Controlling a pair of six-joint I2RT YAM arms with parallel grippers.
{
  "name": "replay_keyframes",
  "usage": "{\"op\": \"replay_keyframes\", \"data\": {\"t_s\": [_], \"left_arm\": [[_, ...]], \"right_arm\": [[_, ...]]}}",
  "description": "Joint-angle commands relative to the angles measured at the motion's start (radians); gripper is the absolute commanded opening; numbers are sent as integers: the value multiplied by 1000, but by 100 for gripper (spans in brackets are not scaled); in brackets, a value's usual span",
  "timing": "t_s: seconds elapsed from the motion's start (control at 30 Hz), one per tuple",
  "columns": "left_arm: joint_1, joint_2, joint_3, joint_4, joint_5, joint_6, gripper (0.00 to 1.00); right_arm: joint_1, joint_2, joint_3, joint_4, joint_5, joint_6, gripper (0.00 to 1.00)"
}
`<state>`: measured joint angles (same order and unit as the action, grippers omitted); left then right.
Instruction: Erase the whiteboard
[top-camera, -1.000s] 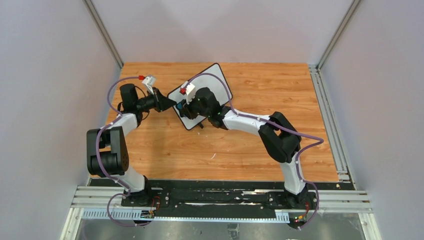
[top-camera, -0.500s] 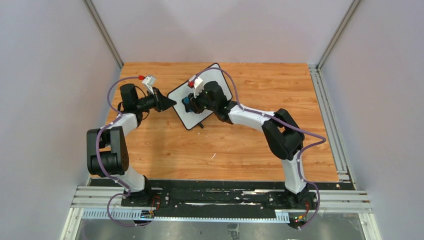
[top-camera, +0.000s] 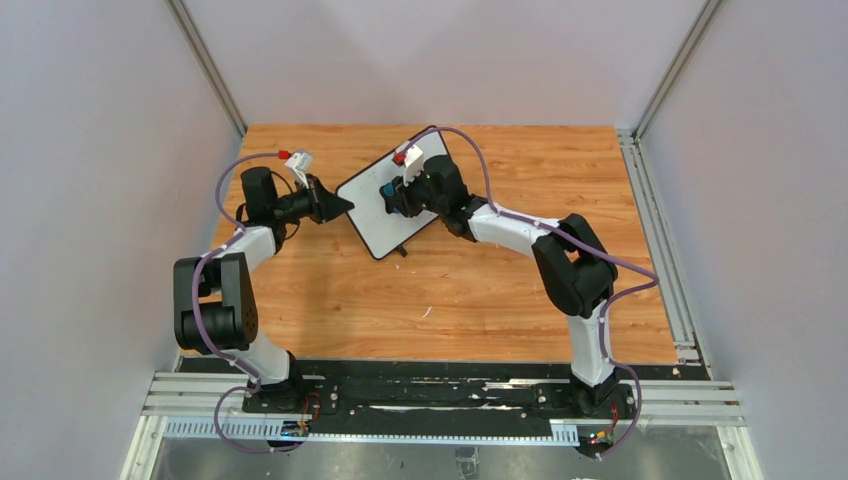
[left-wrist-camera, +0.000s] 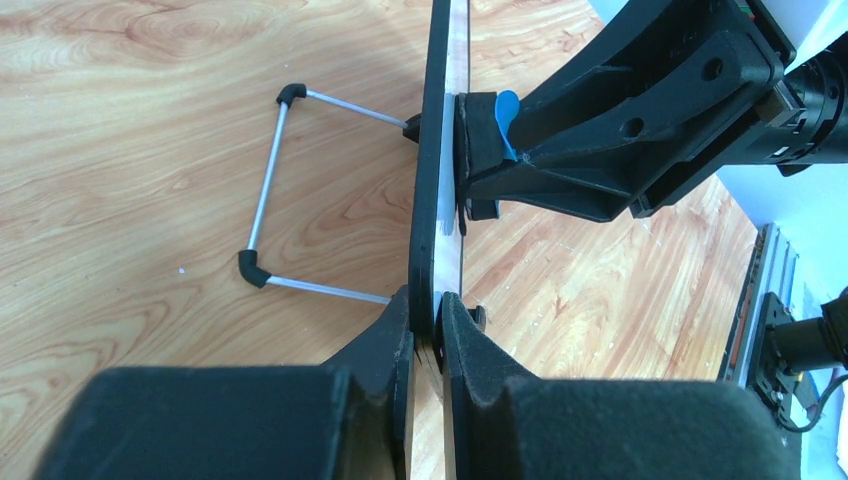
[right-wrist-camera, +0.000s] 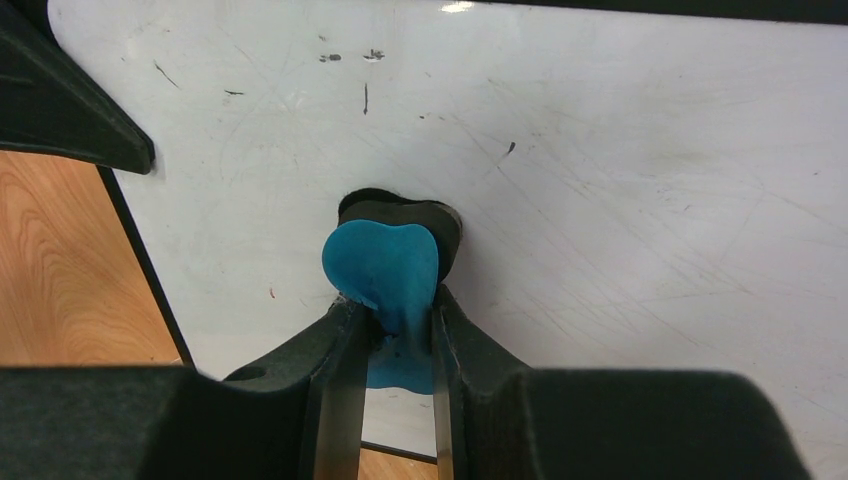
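Observation:
The whiteboard (top-camera: 372, 222) stands tilted on the wooden table, propped on its wire stand (left-wrist-camera: 264, 196). My left gripper (top-camera: 347, 205) is shut on the board's left edge (left-wrist-camera: 432, 150), one finger on each side (left-wrist-camera: 430, 312). My right gripper (top-camera: 393, 195) is shut on a blue eraser (right-wrist-camera: 384, 268), whose black pad (left-wrist-camera: 480, 150) presses flat against the board's white face (right-wrist-camera: 620, 180). A few small black marks (right-wrist-camera: 345, 57) and a red speck (right-wrist-camera: 271, 293) show on the face. The left gripper's finger (right-wrist-camera: 70, 110) shows at the board's corner in the right wrist view.
The wooden table (top-camera: 480, 300) is walled in by grey panels on three sides. Aluminium rails (top-camera: 660, 240) run along its right edge and across the near edge by the arm bases.
My right gripper has slid the eraser across the board's face, from its near lower part up toward the far corner. The left gripper and the board have not moved.

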<state>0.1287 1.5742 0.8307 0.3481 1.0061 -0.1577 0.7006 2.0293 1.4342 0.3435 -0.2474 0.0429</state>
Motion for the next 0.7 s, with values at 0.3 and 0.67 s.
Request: {"op": "replay_keyframes", "data": {"t_s": [0.3,0.67], "left_arm": [[-10,22,-1,-47,-21,105,0],[-9,27,2,-49,-22,107,0]], "right_arm": [[65,9,-84,34,60,39,1],[148,36,-95,71,42,92,1]]}}
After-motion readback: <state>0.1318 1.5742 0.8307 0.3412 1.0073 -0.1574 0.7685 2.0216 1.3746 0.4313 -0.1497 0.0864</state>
